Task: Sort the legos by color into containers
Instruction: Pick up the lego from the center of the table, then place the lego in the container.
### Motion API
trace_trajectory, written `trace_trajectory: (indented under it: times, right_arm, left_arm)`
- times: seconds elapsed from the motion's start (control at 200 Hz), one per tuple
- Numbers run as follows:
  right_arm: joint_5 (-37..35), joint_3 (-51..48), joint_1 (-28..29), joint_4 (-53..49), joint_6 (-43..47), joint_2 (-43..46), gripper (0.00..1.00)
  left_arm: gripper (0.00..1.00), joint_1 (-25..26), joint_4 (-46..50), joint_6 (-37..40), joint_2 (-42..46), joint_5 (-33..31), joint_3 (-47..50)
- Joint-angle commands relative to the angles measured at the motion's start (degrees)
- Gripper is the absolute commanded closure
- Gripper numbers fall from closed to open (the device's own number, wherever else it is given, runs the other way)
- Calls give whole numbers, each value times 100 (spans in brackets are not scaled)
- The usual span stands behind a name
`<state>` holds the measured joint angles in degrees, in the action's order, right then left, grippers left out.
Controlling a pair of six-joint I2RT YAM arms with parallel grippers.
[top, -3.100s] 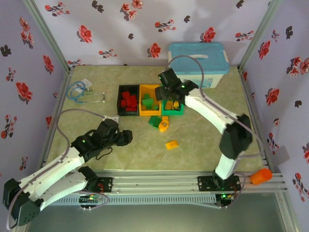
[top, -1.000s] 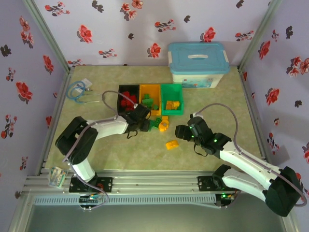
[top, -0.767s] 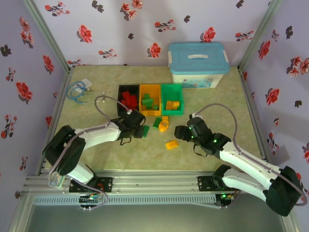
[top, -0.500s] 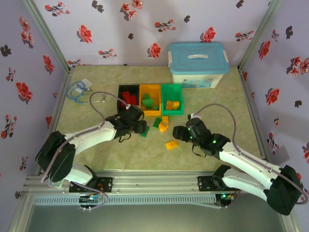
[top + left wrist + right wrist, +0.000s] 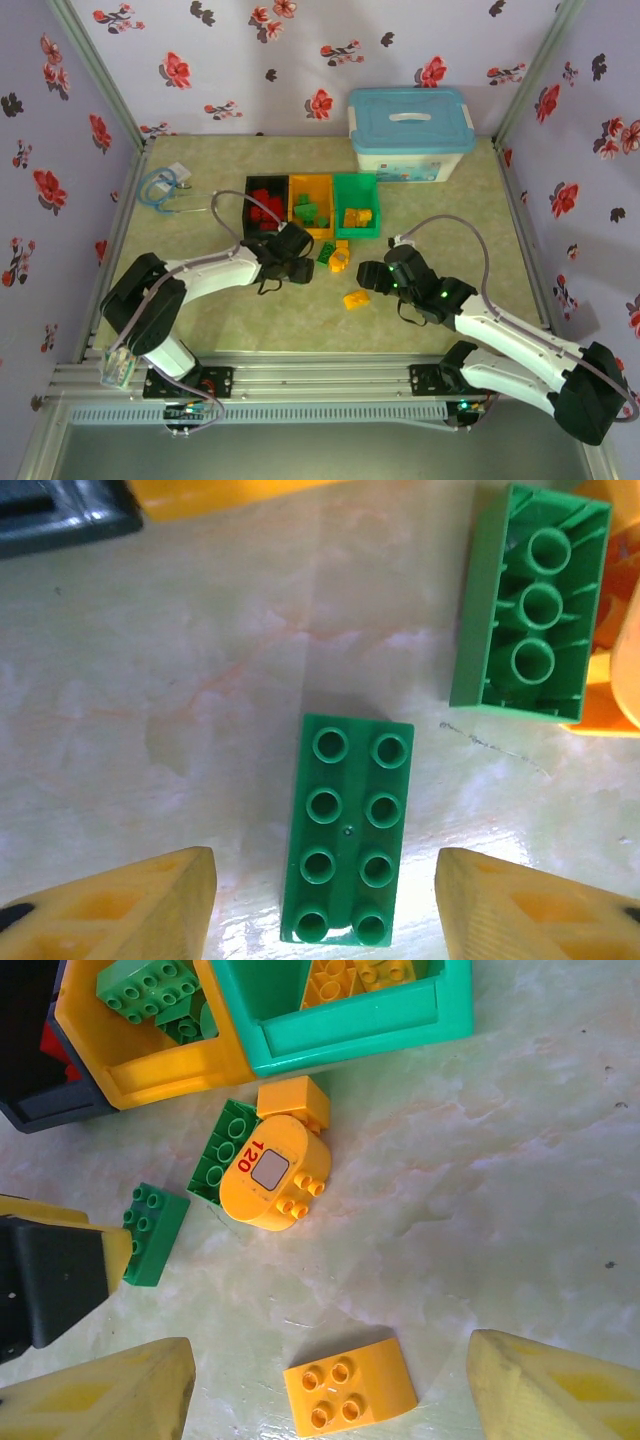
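Surface: pale marbled table (image 5: 430, 215) between flower-papered walls (image 5: 200, 60).
Containers: black bin (image 5: 248, 210), orange-yellow bin (image 5: 310, 180) and green bin (image 5: 356, 179) stand touching in a row mid-table.
Contents: red bricks (image 5: 264, 208) in the black, green bricks (image 5: 150, 990) in the orange-yellow, yellow bricks (image 5: 340, 975) in the green.
Left gripper (image 5: 325, 905): jaws apart, straddling a green brick (image 5: 348, 825) lying studs-up on the table, a gap on each side.
Right gripper (image 5: 330, 1390): jaws wide, above a loose yellow brick (image 5: 348, 1388).
Nearby: upturned green brick (image 5: 530, 600) against a rounded yellow piece (image 5: 272, 1175).

Green brick (image 5: 347, 830), yellow brick (image 5: 350, 1385)
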<state>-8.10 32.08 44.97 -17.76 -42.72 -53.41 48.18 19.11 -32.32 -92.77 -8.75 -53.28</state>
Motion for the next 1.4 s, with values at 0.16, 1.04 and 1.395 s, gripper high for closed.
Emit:
trace_trajectory:
  times: [0.16, 1.04, 1.395]
  right_arm:
    - [-135, -131, 47, 170, -180, -54, 28]
    - [-157, -708, 90, 366, -522, 451, 29]
    - [-257, -973, 134, 5, -667, 1120, 30]
  left_arm:
    - [50, 155, 77, 57, -432, -96, -161]
    - [77, -117, 1136, 1053, 89, -748, -2184]
    - [77, -770, 1318, 1318, -1094, -120, -3547]
